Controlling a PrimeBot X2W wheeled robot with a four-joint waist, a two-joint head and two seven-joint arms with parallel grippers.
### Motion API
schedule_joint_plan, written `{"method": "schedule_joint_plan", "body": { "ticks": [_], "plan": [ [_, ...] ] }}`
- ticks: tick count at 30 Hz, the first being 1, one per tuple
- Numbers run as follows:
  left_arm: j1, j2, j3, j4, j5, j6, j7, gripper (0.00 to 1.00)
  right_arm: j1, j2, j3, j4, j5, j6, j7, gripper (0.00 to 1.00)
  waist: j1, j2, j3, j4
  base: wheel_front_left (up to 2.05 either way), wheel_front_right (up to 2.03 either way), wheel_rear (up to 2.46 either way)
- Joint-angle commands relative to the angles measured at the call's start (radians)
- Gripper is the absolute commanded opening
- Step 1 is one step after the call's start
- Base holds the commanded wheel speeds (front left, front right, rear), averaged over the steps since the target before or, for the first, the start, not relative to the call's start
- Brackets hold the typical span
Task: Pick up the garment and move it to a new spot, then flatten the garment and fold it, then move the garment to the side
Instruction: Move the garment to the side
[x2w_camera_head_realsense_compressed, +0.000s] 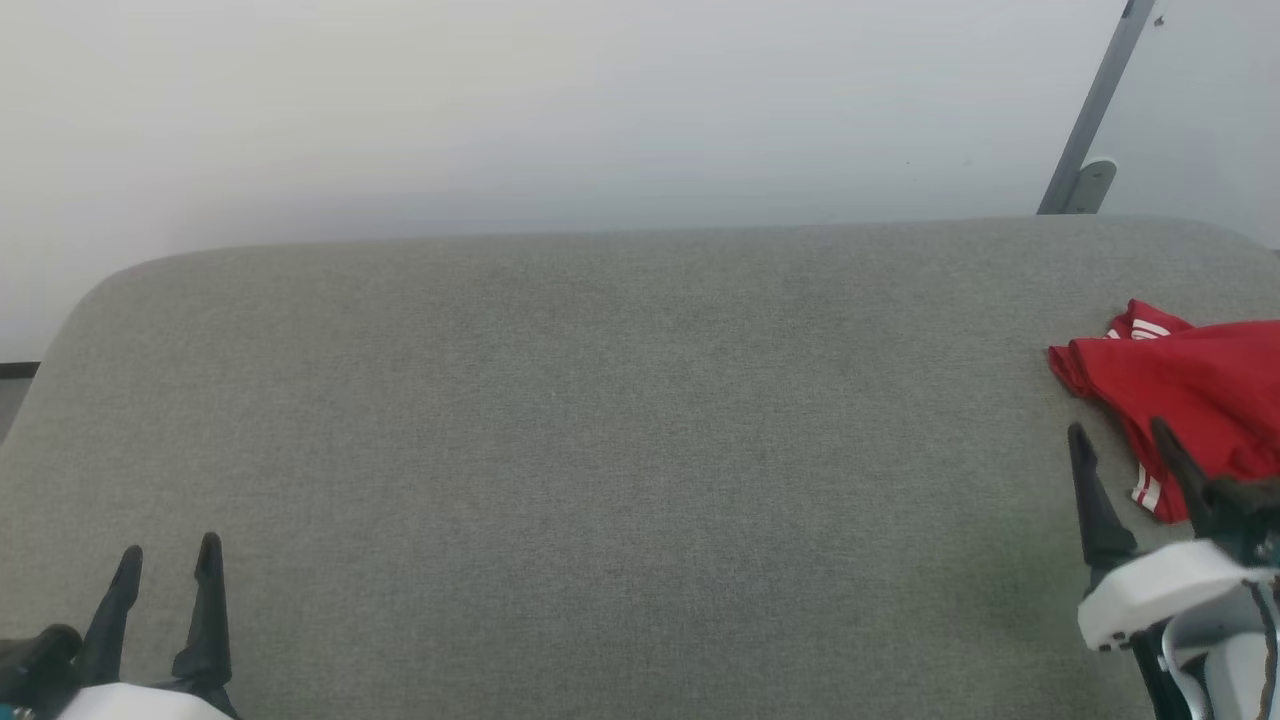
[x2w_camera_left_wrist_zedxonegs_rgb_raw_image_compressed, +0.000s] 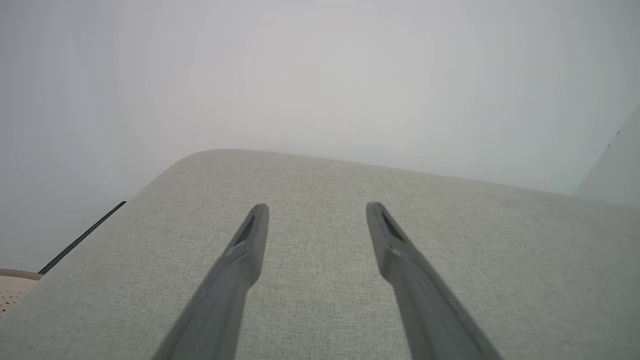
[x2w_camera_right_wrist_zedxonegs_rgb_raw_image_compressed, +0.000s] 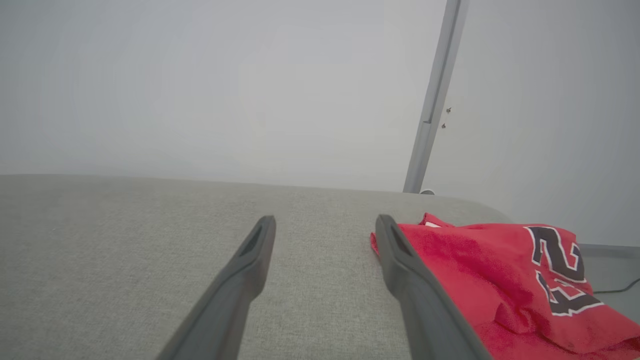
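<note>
The garment (x2w_camera_head_realsense_compressed: 1190, 395), a red jersey with red-white striped trim, lies crumpled at the right edge of the grey fabric surface (x2w_camera_head_realsense_compressed: 600, 420). In the right wrist view the garment (x2w_camera_right_wrist_zedxonegs_rgb_raw_image_compressed: 495, 280) shows a black-and-white number on its folds. My right gripper (x2w_camera_head_realsense_compressed: 1120, 435) hovers open at the garment's near-left edge, one finger over the red cloth and the other over bare fabric; nothing sits between them. The right gripper (x2w_camera_right_wrist_zedxonegs_rgb_raw_image_compressed: 325, 222) looks open there too. My left gripper (x2w_camera_head_realsense_compressed: 168, 555) stands open at the lower left, far from the garment, and the left gripper (x2w_camera_left_wrist_zedxonegs_rgb_raw_image_compressed: 316, 209) is over bare fabric.
The grey surface has rounded far corners and a pale wall behind it. A slanted grey metal post (x2w_camera_head_realsense_compressed: 1090, 120) stands behind the far right corner. A perforated beige object (x2w_camera_left_wrist_zedxonegs_rgb_raw_image_compressed: 12, 287) shows beyond the surface's left edge.
</note>
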Motion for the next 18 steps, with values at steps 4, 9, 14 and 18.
{"method": "schedule_joint_plan", "body": {
  "ticks": [4, 9, 14, 18],
  "plan": [
    [0.027, -0.01, 0.011, -0.022, -0.001, -0.002, -0.004, 1.0, 0.06, 0.037, -0.039, -0.064, -0.027, 0.0, -0.005, 1.0, 0.0, -0.0001, -0.001, -0.006, 0.0, 0.0, 0.0],
    [0.043, -0.012, 0.004, -0.035, 0.009, -0.002, -0.004, 1.0, 0.115, 0.066, -0.064, -0.117, -0.047, 0.0, -0.005, 1.0, 0.0, -0.0001, -0.003, -0.012, 0.0, 0.0, 0.0],
    [0.053, -0.012, -0.001, -0.042, 0.009, -0.002, -0.004, 1.0, 0.137, 0.078, -0.066, -0.134, -0.054, 0.0, -0.005, 1.0, 0.0, -0.0001, -0.001, -0.017, 0.0, 0.0, 0.0],
    [0.06, -0.012, -0.006, -0.046, 0.008, -0.002, -0.004, 1.0, 0.141, 0.084, -0.07, -0.144, -0.056, 0.0, -0.005, 1.0, 0.0, -0.0001, 0.0, -0.018, 0.0, 0.0, 0.0]
  ]
}}
